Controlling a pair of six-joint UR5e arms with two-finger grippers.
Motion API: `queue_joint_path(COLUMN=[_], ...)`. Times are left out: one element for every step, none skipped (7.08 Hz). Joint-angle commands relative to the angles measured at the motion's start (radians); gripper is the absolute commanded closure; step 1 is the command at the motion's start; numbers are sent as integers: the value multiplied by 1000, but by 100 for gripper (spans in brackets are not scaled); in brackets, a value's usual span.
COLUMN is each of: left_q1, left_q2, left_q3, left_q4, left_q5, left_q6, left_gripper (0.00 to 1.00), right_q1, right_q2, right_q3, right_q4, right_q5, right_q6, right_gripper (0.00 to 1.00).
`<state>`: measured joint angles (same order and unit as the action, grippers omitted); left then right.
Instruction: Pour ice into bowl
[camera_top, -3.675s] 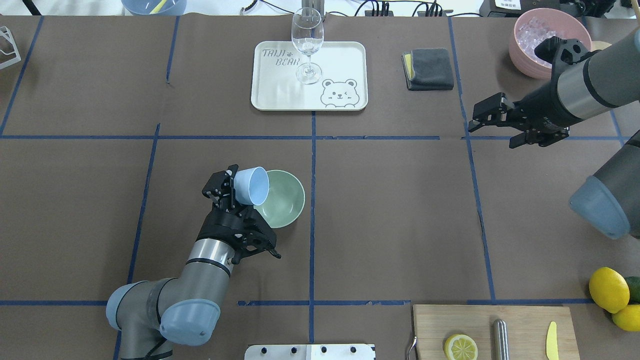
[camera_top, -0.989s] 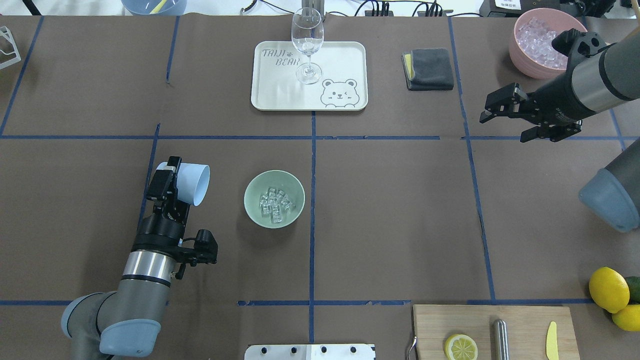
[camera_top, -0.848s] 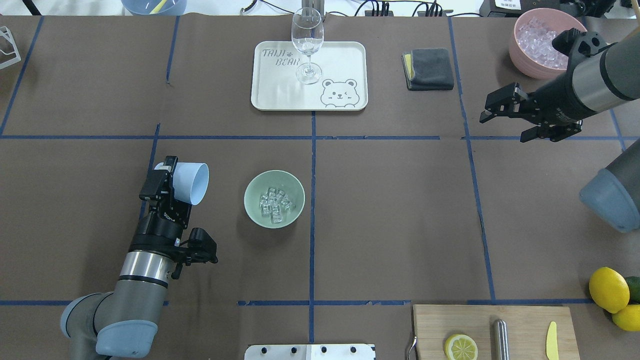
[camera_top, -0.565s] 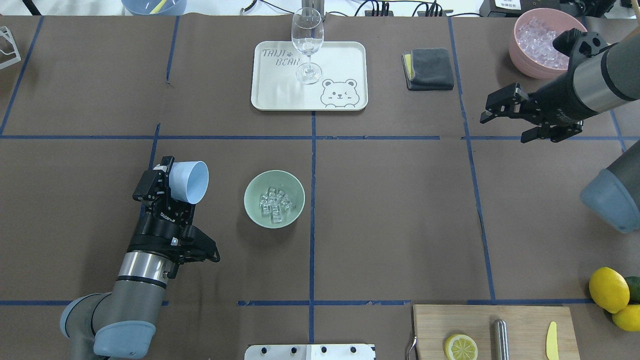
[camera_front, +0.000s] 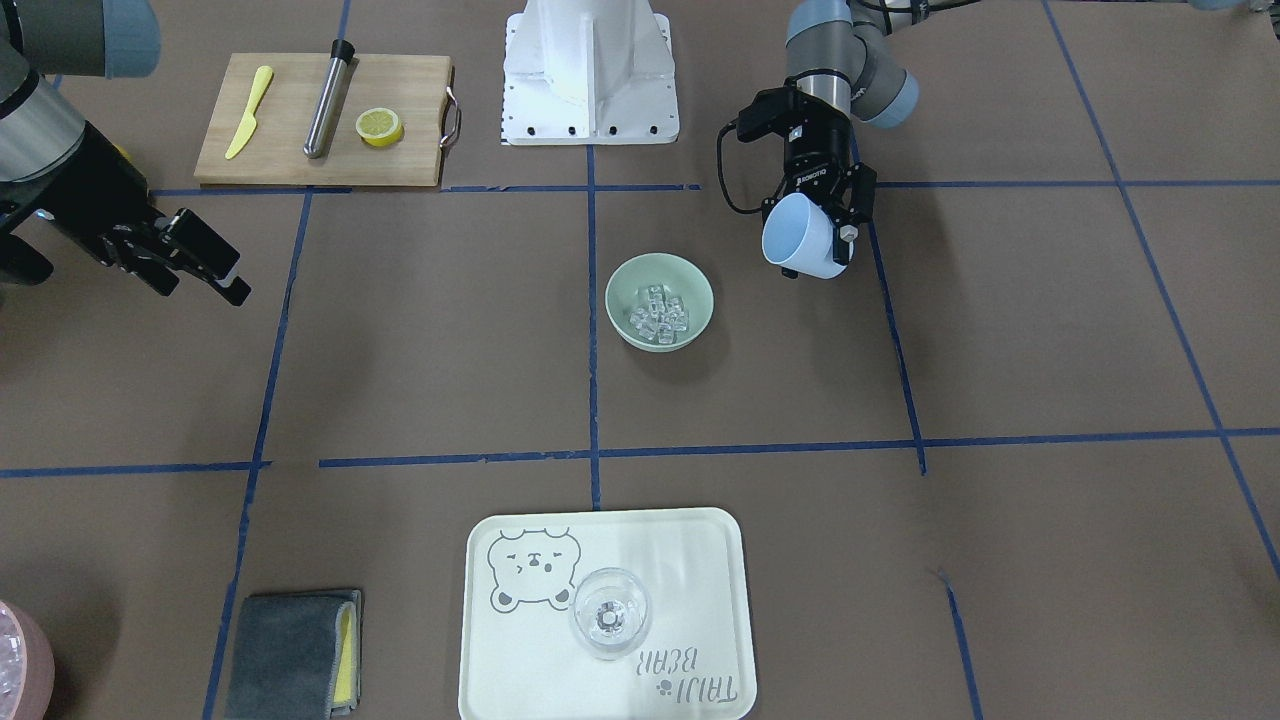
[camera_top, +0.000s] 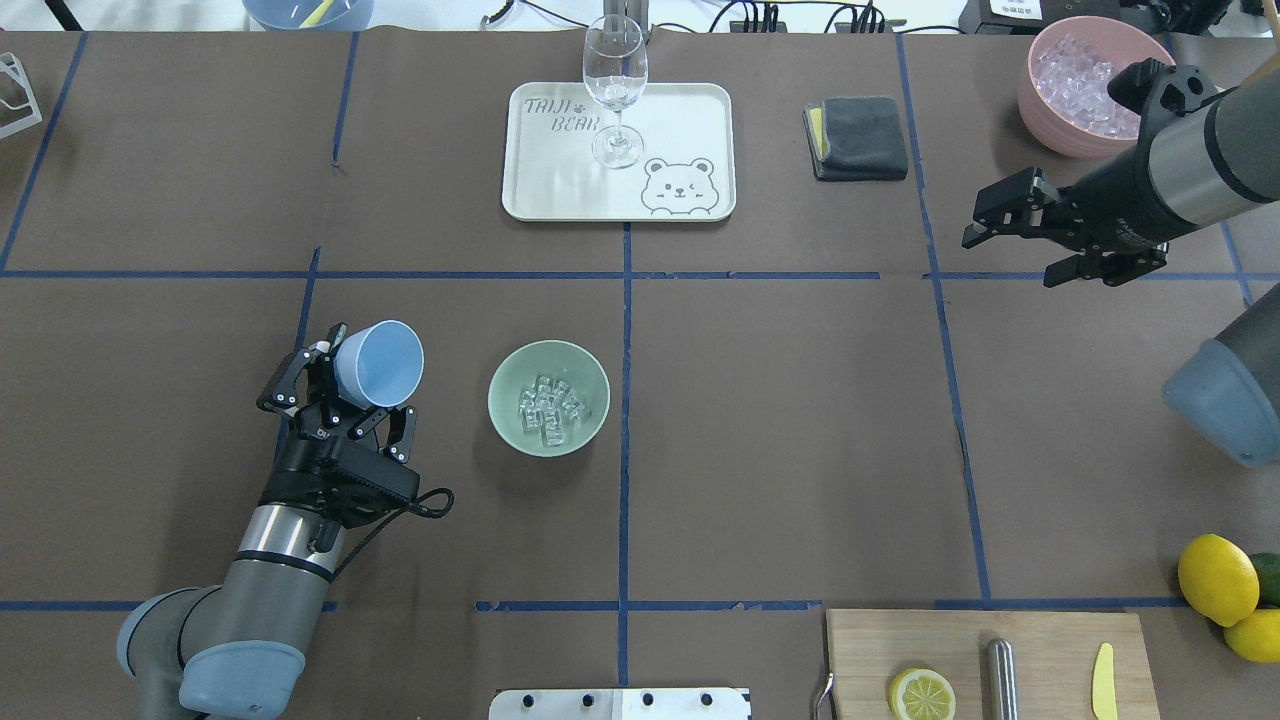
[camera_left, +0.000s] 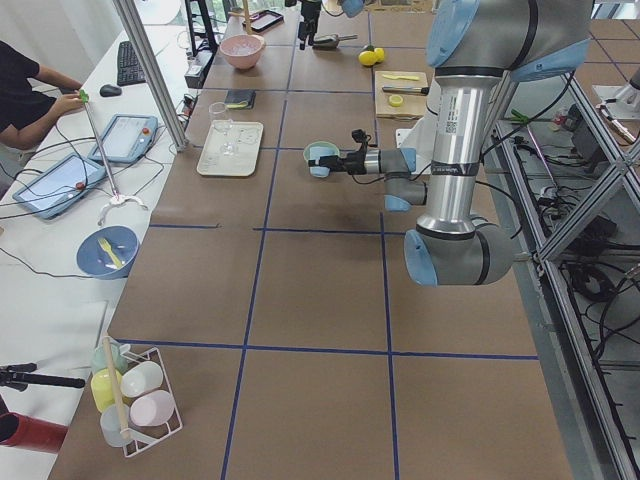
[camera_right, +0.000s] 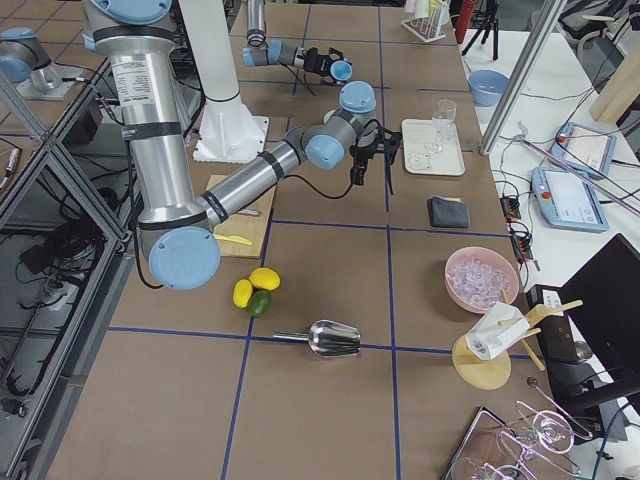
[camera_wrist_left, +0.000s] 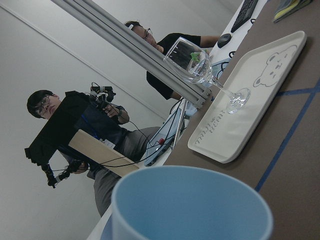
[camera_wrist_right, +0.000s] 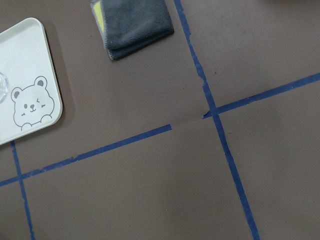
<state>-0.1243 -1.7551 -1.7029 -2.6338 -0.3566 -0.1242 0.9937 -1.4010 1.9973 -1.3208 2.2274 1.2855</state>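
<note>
The pale green bowl (camera_top: 510, 390) (camera_front: 630, 280) stands near the table's middle, and several clear ice cubes (camera_top: 548, 408) (camera_front: 660, 315) lie inside it. To the bowl's left, my left gripper (camera_top: 345, 385) (camera_front: 815, 215) is shut on a light blue cup (camera_top: 380, 362) (camera_front: 805, 238) (camera_wrist_left: 192, 202). The cup hangs above the table, its mouth tipped up toward the bowl, and no ice shows in it. My right gripper (camera_top: 980, 222) (camera_front: 225, 272) hovers open and empty at the far right.
A pink container (camera_top: 1040, 110) (camera_right: 482, 280) of ice sits at the back right, beside a grey cloth (camera_top: 858, 137). A tray (camera_top: 680, 110) holds a wine glass (camera_top: 615, 80). A cutting board (camera_top: 1040, 640) and lemons (camera_top: 1215, 578) lie at the front right.
The cup was tipped over the bowl, and the ice now lies in the bowl. My left gripper carried the cup left and turned its mouth upward. The right arm drew back slightly.
</note>
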Motion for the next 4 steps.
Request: queue_joint_path(left_q1=[0,2,2,2], left_q2=[3,8,17,60], left_q3=[3,3,2,2], left_q4=[0,0,0,0], left_q5=[-19,-51,-127,-146], left_q6=[-249,-337,-442,-568], left_gripper=[100,100,100,100], right_q1=[2,2,2,3], right_q2=[0,0,0,2], right_q3=[0,0,0,1], right_q4=[0,0,0,-2], right_q5=[0,0,0,0], right_q6=[0,0,0,0], right_gripper=[0,0,0,0])
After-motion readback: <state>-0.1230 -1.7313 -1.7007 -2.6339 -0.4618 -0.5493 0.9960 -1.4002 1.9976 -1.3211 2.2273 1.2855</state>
